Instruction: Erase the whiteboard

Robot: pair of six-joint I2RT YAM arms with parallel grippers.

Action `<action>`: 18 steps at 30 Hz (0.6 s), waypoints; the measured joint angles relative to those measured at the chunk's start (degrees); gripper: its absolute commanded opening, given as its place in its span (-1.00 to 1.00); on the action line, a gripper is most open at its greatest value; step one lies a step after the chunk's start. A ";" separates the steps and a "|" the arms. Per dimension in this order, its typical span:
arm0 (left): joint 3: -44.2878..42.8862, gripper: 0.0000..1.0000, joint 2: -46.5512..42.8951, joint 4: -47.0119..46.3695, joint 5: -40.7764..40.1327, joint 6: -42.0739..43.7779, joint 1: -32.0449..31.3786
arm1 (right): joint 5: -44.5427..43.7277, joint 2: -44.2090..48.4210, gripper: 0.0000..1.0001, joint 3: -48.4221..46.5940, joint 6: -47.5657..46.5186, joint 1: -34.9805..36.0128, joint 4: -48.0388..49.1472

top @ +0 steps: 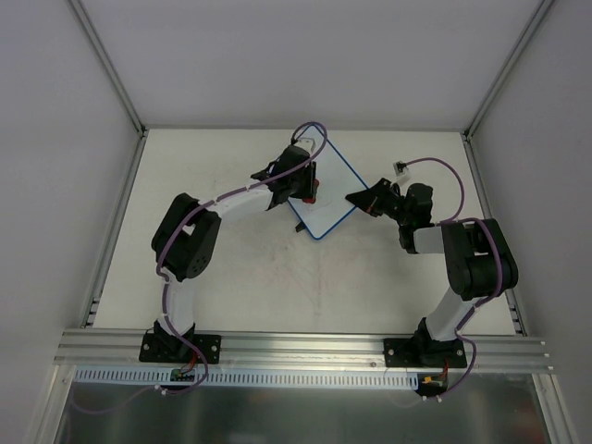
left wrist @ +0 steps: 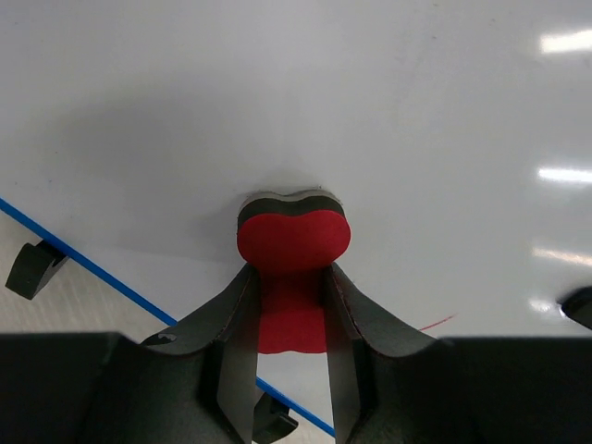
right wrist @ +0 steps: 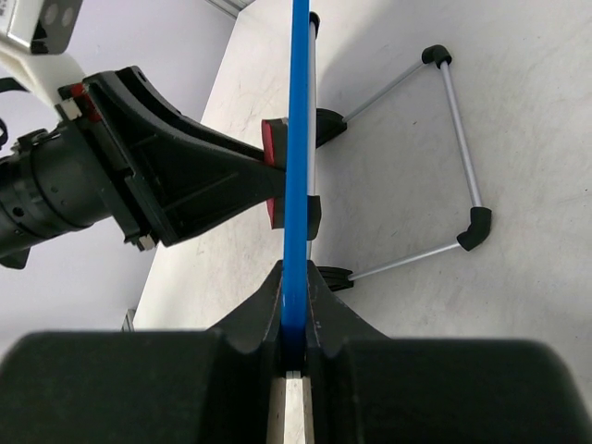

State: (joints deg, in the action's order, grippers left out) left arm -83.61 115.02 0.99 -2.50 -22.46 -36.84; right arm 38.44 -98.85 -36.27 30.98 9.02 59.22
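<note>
The whiteboard (top: 335,180) stands tilted at the middle back of the table, white with a thin blue rim. My left gripper (top: 303,183) is shut on a red eraser (top: 313,192) and presses it against the board's face. In the left wrist view the eraser (left wrist: 293,239) sits between my fingers (left wrist: 236,314) on the white surface (left wrist: 370,111), and a thin red stroke (left wrist: 435,322) remains at the lower right. My right gripper (top: 357,198) is shut on the board's right edge. In the right wrist view the blue rim (right wrist: 298,111) runs edge-on into my shut gripper (right wrist: 294,273).
A wire stand (right wrist: 460,139) with black corner caps props the board from behind. Two black tabs (left wrist: 32,268) sit outside the blue rim. Grey walls enclose the table on three sides, and an aluminium rail (top: 296,347) runs along the near edge.
</note>
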 measured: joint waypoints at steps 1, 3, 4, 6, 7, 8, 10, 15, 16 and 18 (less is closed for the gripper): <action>-0.17 -1.00 -0.02 0.11 0.02 1.11 -0.37 | 0.00 -0.02 -1.00 0.00 0.00 -0.04 0.00; -0.37 -1.00 -0.17 0.28 -0.04 3.54 -1.46 | 0.00 -0.02 -1.00 0.00 0.00 -0.07 0.00; -0.42 -1.00 -0.24 0.33 -0.20 4.33 -1.95 | 0.02 -0.02 -1.00 0.00 0.00 -0.11 0.00; -0.50 -1.00 -0.52 0.52 -0.85 6.82 -3.41 | 0.07 -0.02 -0.99 0.00 0.00 -0.15 -0.02; -0.50 -1.00 -0.68 0.59 -0.90 7.80 -4.09 | 0.11 -0.02 -1.00 0.00 0.00 -0.17 -0.02; -0.57 -1.00 -0.81 0.74 -0.72 8.85 -4.76 | 0.13 -0.02 -1.00 0.00 -0.02 -0.20 -0.02; -0.68 -1.00 -1.05 0.98 0.31 10.73 -6.05 | 0.20 -0.04 -1.00 0.00 -0.02 -0.26 -0.04; -0.68 -1.00 -1.49 1.11 6.69 13.73 -7.93 | 0.35 -0.17 -1.00 0.00 -0.11 -0.35 -0.04; -0.68 -1.00 -1.53 1.11 7.61 14.12 -8.13 | 0.44 -0.22 -1.00 0.00 -0.15 -0.39 -0.02; -0.68 -1.00 -1.53 1.16 9.25 14.80 -8.46 | 0.57 -0.24 -1.00 0.00 -0.22 -0.44 0.02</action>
State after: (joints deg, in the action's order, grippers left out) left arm -84.29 113.49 2.15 6.74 -7.66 -45.30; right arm 39.00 -99.09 -36.27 30.76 8.58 59.24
